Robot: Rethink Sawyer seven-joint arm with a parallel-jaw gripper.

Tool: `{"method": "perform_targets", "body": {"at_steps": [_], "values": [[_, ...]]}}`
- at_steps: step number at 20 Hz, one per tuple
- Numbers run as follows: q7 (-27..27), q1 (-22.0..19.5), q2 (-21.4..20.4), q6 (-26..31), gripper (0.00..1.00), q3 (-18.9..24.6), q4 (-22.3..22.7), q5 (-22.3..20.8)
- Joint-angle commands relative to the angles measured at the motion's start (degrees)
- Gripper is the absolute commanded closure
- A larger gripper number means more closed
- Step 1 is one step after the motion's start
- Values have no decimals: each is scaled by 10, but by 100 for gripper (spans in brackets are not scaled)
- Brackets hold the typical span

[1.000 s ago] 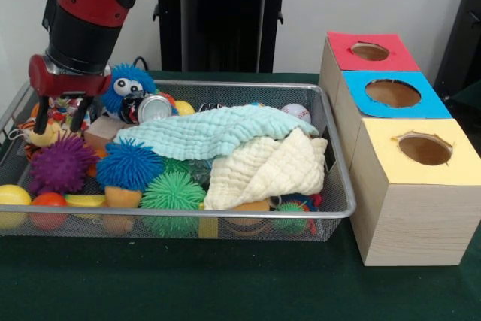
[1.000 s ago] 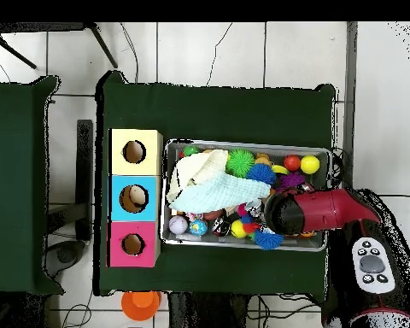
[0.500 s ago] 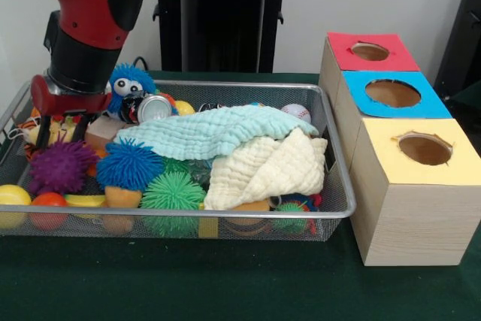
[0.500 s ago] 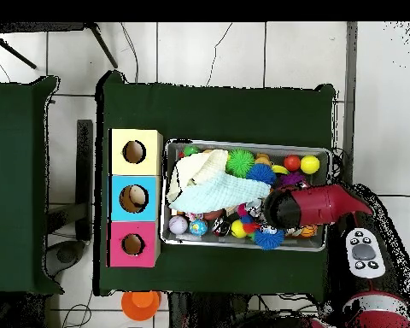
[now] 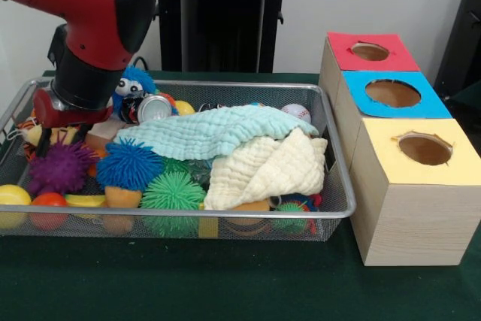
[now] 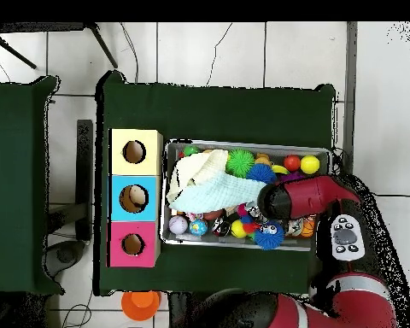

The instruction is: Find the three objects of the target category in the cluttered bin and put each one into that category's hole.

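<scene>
The silver mesh bin (image 5: 225, 215) sits at the left of the table, full of toys; it also shows in the overhead view (image 6: 243, 143). My gripper (image 5: 60, 139) is down in the bin's left end with its fingers (image 5: 40, 143) spread apart. It stands just above the purple spiky ball (image 5: 58, 168). A yellow and orange plush animal (image 5: 27, 134) lies partly hidden right beside the left finger. In the overhead view the red arm (image 6: 298, 198) covers the gripper. Three boxes with holes stand on the right: red (image 5: 372, 52), blue (image 5: 393, 94), yellow (image 5: 425, 148).
A light blue cloth (image 5: 203, 131) and a cream cloth (image 5: 267, 167) cover the bin's middle and right. Blue (image 5: 128, 163) and green (image 5: 173, 192) spiky balls, a googly-eyed blue fuzzy toy (image 5: 135, 80), a silver can (image 5: 154, 107) and a baseball (image 5: 295, 112) lie around them.
My arm has come lower and the gripper has sunk deeper into the bin's left end, down to the purple spiky ball. The toys have not visibly moved.
</scene>
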Motion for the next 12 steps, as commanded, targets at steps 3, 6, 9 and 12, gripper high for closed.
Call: {"method": "perform_targets", "body": {"at_steps": [3,6,9,12], "values": [[-9,16,28,64,0,-16,-31,-26],[-11,18,20,67,0,-19,-24,-20],[-16,20,12,74,0,-21,-17,-12],[-25,17,-15,78,0,-13,9,7]]}}
